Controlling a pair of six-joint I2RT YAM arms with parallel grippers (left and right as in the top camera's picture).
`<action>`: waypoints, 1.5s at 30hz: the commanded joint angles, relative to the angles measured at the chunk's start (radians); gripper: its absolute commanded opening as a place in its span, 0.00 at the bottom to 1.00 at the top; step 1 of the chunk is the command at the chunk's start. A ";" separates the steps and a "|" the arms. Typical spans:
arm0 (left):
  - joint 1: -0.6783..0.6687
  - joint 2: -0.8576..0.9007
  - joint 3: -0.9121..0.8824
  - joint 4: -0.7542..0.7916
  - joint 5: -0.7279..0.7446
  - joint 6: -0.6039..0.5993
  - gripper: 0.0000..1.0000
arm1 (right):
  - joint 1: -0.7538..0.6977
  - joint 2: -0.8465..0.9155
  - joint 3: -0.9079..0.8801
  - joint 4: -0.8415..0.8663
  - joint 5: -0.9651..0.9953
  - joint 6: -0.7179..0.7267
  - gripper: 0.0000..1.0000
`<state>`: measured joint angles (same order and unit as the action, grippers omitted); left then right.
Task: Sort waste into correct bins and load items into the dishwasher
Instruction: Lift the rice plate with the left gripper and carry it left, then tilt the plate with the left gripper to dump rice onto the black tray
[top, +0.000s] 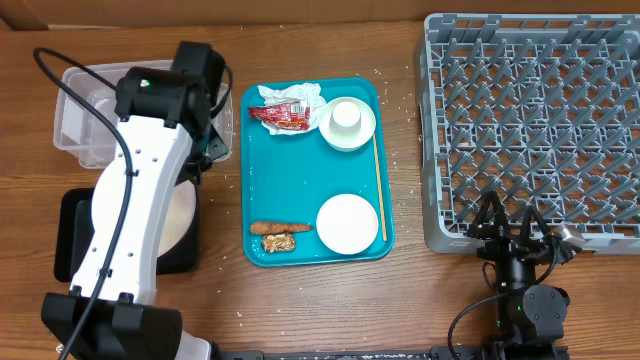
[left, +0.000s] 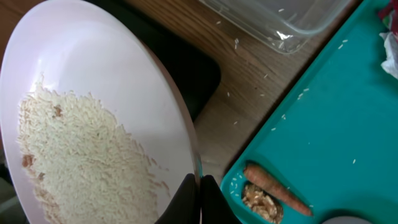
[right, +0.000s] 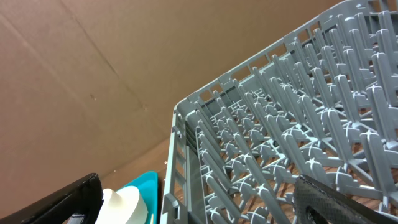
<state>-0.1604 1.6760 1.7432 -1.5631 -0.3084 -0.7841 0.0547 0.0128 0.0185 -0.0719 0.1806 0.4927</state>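
Our left arm runs from 7 o'clock up toward 10 o'clock, with the wrist folded back down above the black tray (top: 68, 255). The left gripper (left: 200, 198) is pinched tight on the rim of the flat plate (left: 124, 68). The plate carries the loose rice (left: 81, 155) and seems tilted, though from overhead the arm hides most of it. The clear tub (top: 75, 115) sits at 10 o'clock. The carrot stick (top: 280, 227) lies on the teal tray (top: 300, 170) toward 6 o'clock. At 4 o'clock our right arm crouches low, the right gripper (top: 511, 215) spread wide over the near edge of the rack (top: 530, 120).
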 joint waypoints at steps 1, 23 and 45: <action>0.040 -0.016 -0.105 0.082 0.095 0.087 0.04 | 0.005 -0.009 -0.010 0.006 -0.002 -0.011 1.00; 0.216 -0.016 -0.299 0.365 0.352 0.282 0.04 | 0.005 -0.009 -0.010 0.006 -0.002 -0.011 1.00; 0.391 -0.108 -0.299 0.351 0.678 0.455 0.04 | 0.005 -0.009 -0.010 0.006 -0.002 -0.011 1.00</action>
<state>0.1776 1.5917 1.4471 -1.1980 0.2718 -0.3840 0.0547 0.0128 0.0185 -0.0711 0.1806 0.4927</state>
